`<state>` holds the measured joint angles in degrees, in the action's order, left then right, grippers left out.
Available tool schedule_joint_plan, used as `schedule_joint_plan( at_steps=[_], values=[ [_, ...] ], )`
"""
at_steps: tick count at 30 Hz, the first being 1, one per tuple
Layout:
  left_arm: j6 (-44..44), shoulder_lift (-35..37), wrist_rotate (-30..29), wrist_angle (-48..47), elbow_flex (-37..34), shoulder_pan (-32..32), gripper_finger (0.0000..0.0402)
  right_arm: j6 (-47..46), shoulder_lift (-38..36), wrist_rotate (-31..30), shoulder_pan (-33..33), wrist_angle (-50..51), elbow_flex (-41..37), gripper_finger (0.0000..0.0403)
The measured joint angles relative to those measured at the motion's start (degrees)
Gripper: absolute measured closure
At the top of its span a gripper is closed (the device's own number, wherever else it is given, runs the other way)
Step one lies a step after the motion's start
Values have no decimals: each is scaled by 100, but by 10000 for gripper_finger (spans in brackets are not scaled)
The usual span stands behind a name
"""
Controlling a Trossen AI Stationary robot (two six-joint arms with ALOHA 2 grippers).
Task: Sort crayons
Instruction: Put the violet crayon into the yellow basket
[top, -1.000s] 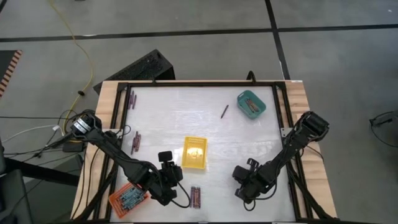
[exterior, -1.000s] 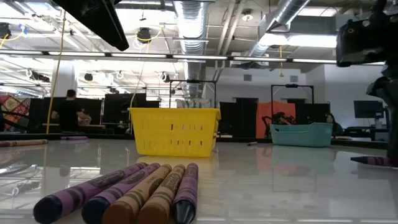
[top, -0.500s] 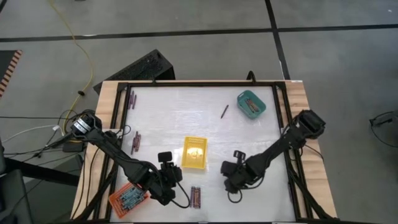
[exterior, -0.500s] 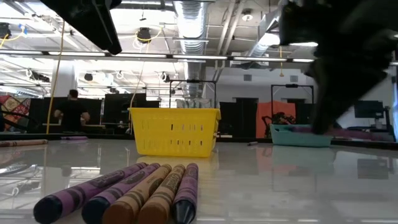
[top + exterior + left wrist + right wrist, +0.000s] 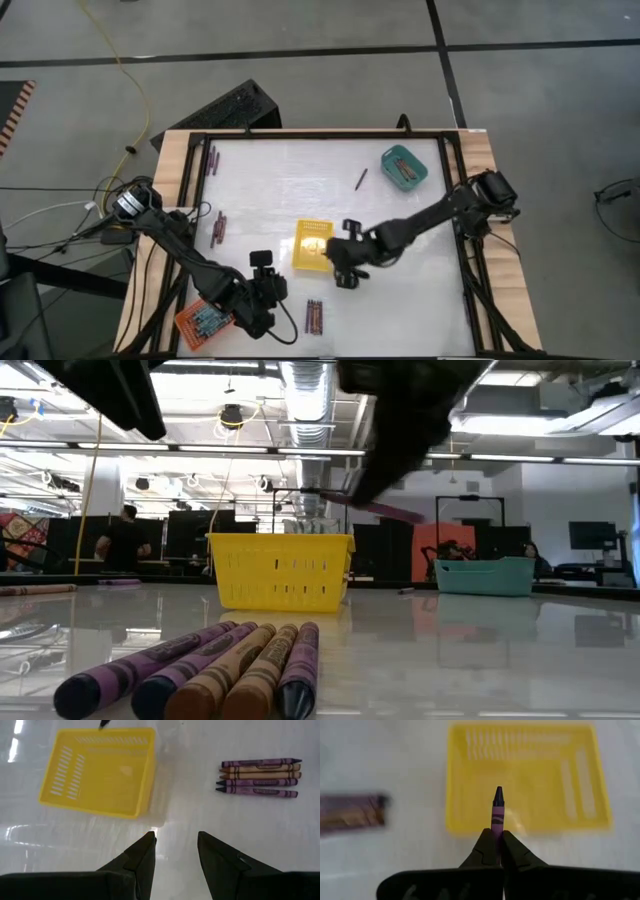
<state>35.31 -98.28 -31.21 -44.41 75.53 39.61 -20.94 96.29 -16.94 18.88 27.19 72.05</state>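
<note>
Sweeping in from the table's right side over the past second, the right gripper (image 5: 345, 268) now hangs just beside the right edge of the yellow slatted plastic tray (image 5: 312, 245), its fingers pinched tight on a single purple crayon (image 5: 498, 812) whose dark tip points toward the tray.

Across the white table (image 5: 300, 180) the sorting looks only partly done. Nothing can be seen lying in the yellow tray. At the far right corner, the teal plastic tray (image 5: 404, 167) holds several crayons, and at the near left corner the orange plastic tray (image 5: 205, 319) holds a batch too.

Left to sort, by the look of it: a row of five purple and tan crayons (image 5: 314, 316) lying side by side at the near edge, a small cluster of reddish crayons (image 5: 219, 226) at the left side, another few purplish crayons (image 5: 212, 158) near the far left corner, and one lone dark crayon (image 5: 361, 179) near the teal tray.

At the near left, the left gripper (image 5: 262, 300) hovers low between the orange tray and the row of five, fingers (image 5: 142, 855) parted and empty.
</note>
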Motion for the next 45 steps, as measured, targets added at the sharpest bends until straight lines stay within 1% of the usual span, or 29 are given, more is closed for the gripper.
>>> schedule_joint_plan(
  at_steps=[4,8,11,15,19,24,27,31,35,39,45],
  values=[
    [30,0,-102,3,0,69,265,791,42,629,-431,-651,0,402],
    [78,0,-103,7,0,103,265,1450,50,1055,-777,-808,0,402],
    [112,0,-107,10,0,142,265,2219,39,1349,-921,-909,0,402],
    [116,2,-237,11,0,180,265,3590,43,1562,-1002,-1064,0,402],
    [131,2,-313,19,0,189,265,4781,50,1619,-1029,-1202,0,402],
    [149,2,-371,23,0,189,268,5851,50,1872,-1104,-1357,0,402],
    [157,2,-397,33,0,189,268,6386,159,1885,-1171,-1398,0,401],
    [166,4,-407,49,0,189,269,6739,390,1965,-1244,-1425,0,399],
    [271,4,-406,44,0,187,269,6813,694,1998,-1308,-1408,0,388],
    [347,4,-381,38,0,187,269,6895,809,1949,-1281,-1424,-1,356],
    [343,4,-369,29,0,187,269,6953,731,1576,-1114,-1574,0,304]
  ],
)
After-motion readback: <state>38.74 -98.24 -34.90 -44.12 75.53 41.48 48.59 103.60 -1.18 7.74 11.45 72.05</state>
